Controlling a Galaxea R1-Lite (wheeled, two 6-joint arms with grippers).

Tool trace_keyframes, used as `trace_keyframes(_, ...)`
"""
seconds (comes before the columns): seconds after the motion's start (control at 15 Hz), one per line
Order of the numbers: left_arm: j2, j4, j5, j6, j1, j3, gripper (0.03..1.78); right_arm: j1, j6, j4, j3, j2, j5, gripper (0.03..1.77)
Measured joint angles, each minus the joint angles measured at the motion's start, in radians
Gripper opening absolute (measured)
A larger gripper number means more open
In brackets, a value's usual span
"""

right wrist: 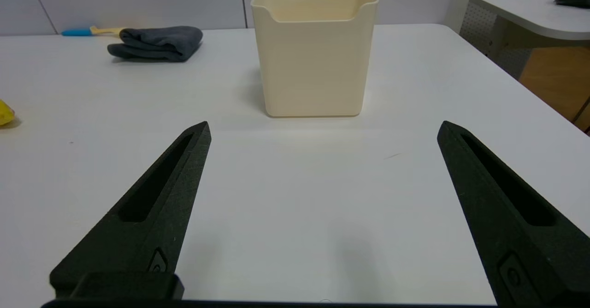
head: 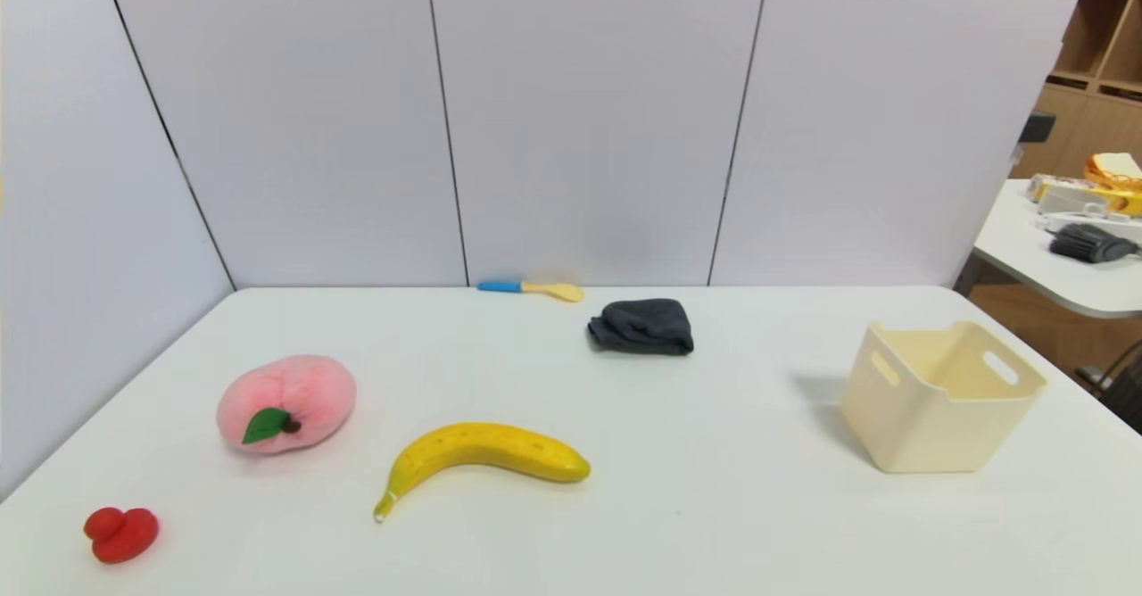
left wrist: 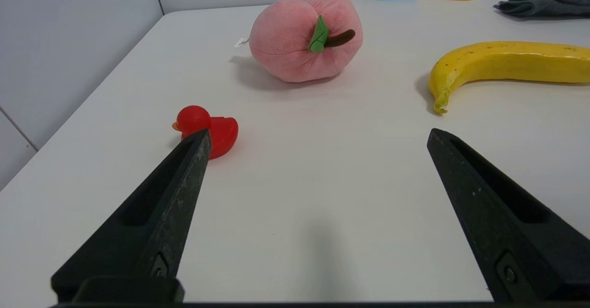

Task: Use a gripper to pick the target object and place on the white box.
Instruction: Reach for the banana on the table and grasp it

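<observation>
In the head view, the long curved yellow banana (head: 486, 450) lay on the smooth white desk (head: 678, 525), between the round pink plush peach (head: 287, 402) and the cream-white plastic open-top box (head: 932, 426), nearer the peach.

In the left wrist view, the black pointed left pincer (left wrist: 318, 135) stood with its jaws wide apart, nothing between them. The banana lay beyond the tips and off to the pincer's right side, untouched.

In the right wrist view, the black pointed right pincer (right wrist: 325, 128) was likewise spread and empty, with the box ahead of it; only the banana's end showed, well off to its left.
</observation>
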Motion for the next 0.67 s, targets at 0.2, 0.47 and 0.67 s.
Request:
trace_keyframes(0.2, 0.0, 0.0, 0.0, 0.0, 0.0, 0.0, 1.69, 0.0, 0.0, 0.0, 0.0, 0.0, 0.0, 1.7)
trace_keyframes(0.47, 0.0, 0.0, 0.0, 0.0, 0.0, 0.0, 1.69, 0.0, -0.01, 0.0, 0.0, 0.0, 0.0, 1.7)
trace_keyframes(0.67, 0.0, 0.0, 0.0, 0.0, 0.0, 0.0, 1.69, 0.0, -0.025, 0.008, 0.0, 0.001, 0.003, 1.7)
